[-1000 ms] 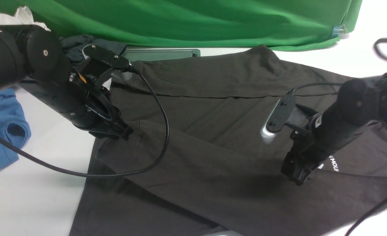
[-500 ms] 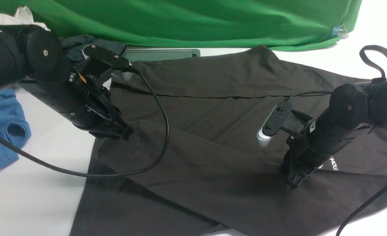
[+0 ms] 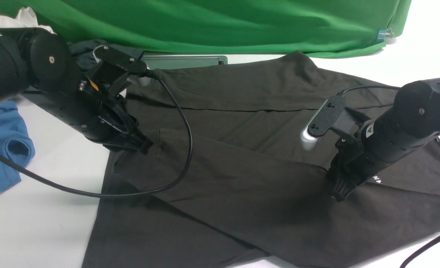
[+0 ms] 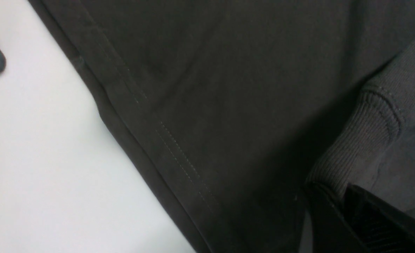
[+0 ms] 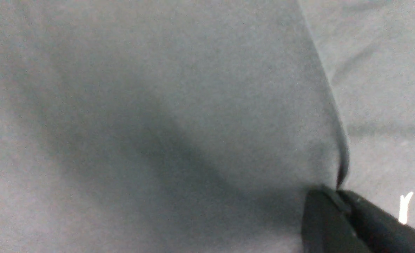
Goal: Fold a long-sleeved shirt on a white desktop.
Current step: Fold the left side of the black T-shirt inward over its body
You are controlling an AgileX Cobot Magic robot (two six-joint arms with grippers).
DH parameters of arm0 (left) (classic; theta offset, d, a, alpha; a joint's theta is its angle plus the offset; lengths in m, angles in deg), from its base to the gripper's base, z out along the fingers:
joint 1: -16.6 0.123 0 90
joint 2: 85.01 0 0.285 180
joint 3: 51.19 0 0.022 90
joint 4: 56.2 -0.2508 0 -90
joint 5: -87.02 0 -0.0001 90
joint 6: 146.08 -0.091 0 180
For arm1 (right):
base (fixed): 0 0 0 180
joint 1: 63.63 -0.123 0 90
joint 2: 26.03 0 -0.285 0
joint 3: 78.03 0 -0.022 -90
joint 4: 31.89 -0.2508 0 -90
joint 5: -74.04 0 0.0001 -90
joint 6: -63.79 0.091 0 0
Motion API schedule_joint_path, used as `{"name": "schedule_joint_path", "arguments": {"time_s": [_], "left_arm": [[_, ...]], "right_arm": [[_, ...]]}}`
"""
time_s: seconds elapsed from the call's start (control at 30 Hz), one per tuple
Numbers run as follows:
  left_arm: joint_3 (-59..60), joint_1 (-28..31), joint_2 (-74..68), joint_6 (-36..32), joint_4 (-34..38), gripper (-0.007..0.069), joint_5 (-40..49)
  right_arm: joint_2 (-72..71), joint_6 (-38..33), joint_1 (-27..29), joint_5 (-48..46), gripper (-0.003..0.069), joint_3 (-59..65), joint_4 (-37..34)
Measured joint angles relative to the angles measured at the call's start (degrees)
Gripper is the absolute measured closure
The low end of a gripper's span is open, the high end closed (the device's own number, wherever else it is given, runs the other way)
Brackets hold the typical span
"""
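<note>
The black-brown long-sleeved shirt [image 3: 242, 123] lies spread on the white desktop [image 3: 37, 223], one sleeve folded across its body. My left gripper [image 3: 145, 144] is shut on the ribbed cuff of that sleeve [image 4: 365, 140], close to the shirt's left edge. Further right, my right gripper [image 3: 340, 194] is shut on the edge of the same sleeve, beside a sliver of the white chest print [image 3: 377, 180]. In the right wrist view its tips [image 5: 335, 196] pinch a fold of the fabric [image 5: 341, 165]. The left wrist view shows the stitched hem [image 4: 151, 123] lying against the desktop [image 4: 35, 158].
A blue garment [image 3: 2, 145] lies at the far left. A dark grey-teal garment [image 3: 88, 50] and a flat dark tray [image 3: 182, 61] sit at the back under the green cloth backdrop [image 3: 223, 22]. A black cable [image 3: 184, 123] loops from the left arm over the shirt.
The right gripper has gone from open to shut on the sleeve's edge and risen slightly. The left gripper has moved the cuff a little towards the back.
</note>
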Motion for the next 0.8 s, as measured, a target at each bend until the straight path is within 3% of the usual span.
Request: {"name": "schedule_joint_path", "arguments": {"time_s": [0.17, 0.6, 0.77, 0.8], "left_arm": [[-0.44, 0.0, 0.0, 0.0, 0.0, 0.0576, -0.78], [-0.8, 0.0, -3.93, -0.23, -1.76, 0.0576, -12.68], [-0.8, 0.0, -8.09, -0.22, -2.7, 0.057, -13.25], [-0.8, 0.0, -8.94, -0.22, -3.73, 0.0554, -13.67]], "right_arm": [[0.1, 2.25, 0.0, 0.26, 0.0638, 0.0, 0.22], [0.16, 6.3, 0.0, 1.75, 0.0629, 0.0, 0.88], [0.16, 7.78, 0.0, 2.84, 0.0541, 0.0, 1.13], [0.16, 8.74, 0.0, 3.04, 0.0479, 0.0, 1.81]]}}
